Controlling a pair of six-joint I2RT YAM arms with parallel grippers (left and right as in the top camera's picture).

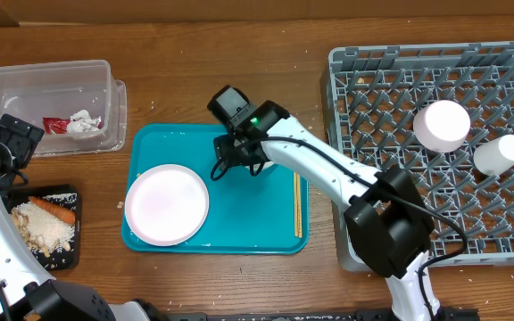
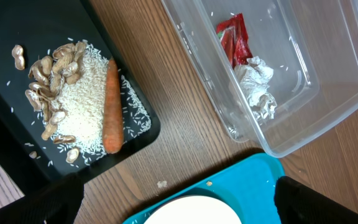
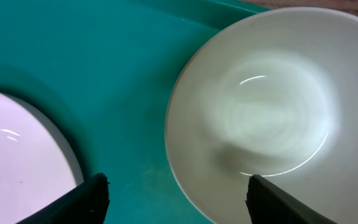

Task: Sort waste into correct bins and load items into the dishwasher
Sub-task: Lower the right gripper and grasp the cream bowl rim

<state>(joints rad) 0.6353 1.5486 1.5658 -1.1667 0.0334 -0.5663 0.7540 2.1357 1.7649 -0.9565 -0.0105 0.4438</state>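
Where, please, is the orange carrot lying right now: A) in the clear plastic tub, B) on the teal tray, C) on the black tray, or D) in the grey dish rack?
C: the carrot lies on the black tray, against the rice and peanut shells; the clear tub holds only a red wrapper and a napkin.

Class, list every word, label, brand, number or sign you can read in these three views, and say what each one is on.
No text can be read in any view.
Red wrapper in the clear tub: any print is too blurred to read.
Plate, bowl, teal tray, dish rack: no markings show.
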